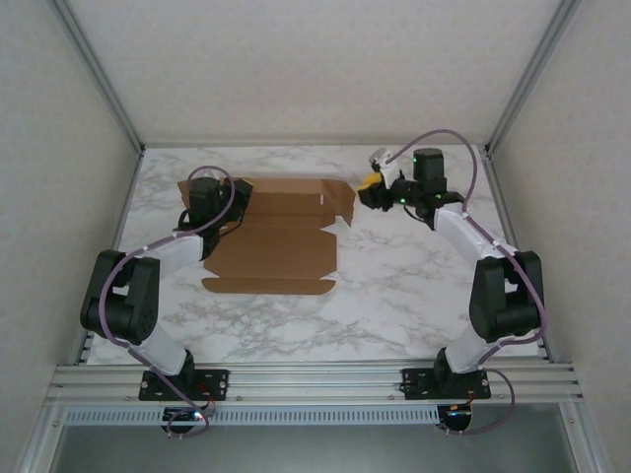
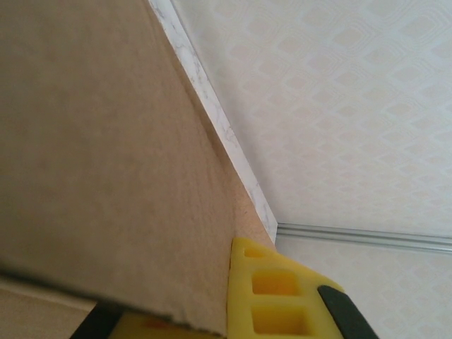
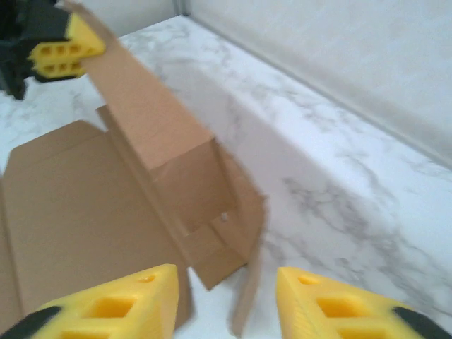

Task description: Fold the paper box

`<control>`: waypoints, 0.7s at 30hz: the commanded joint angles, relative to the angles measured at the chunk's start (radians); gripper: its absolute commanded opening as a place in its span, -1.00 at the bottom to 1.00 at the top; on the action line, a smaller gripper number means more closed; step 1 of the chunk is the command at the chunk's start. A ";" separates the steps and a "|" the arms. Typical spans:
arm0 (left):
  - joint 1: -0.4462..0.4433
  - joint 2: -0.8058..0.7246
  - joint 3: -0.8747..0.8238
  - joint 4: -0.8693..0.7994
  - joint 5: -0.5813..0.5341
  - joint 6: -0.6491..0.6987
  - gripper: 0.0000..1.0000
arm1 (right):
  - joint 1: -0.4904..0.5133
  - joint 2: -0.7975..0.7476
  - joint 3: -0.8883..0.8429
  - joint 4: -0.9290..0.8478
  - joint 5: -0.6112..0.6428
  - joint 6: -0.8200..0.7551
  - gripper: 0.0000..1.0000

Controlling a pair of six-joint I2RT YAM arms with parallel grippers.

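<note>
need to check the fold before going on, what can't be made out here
Left wrist view: the box, close to the lens, hides one finger of the left gripper and most of the table.
Top view: the left wrist covers that grip.
Right wrist view: blur smears the box's fine detail; the frame's edge cuts its left side.

The table (image 1: 414, 296) has a white top veined in grey (a marble look), with walls along its left, far and right sides. On it lies the box (image 1: 281, 246), a brown cardboard sheet opened out, in the left half and toward the far edge. Most of the sheet rests flat on the top. Its far strip tilts up off the surface, with small flaps at the right end.
</note>
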 commanded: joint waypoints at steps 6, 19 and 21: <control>-0.005 0.000 -0.010 -0.143 0.020 0.044 -0.99 | -0.012 0.182 0.111 -0.039 0.258 0.019 -0.35; -0.006 -0.010 -0.009 -0.159 0.018 0.048 -0.99 | 0.104 0.298 0.109 0.047 0.260 -0.218 -0.11; -0.006 -0.011 -0.007 -0.165 0.019 0.052 -0.99 | 0.108 0.298 0.103 0.057 0.231 -0.236 -0.09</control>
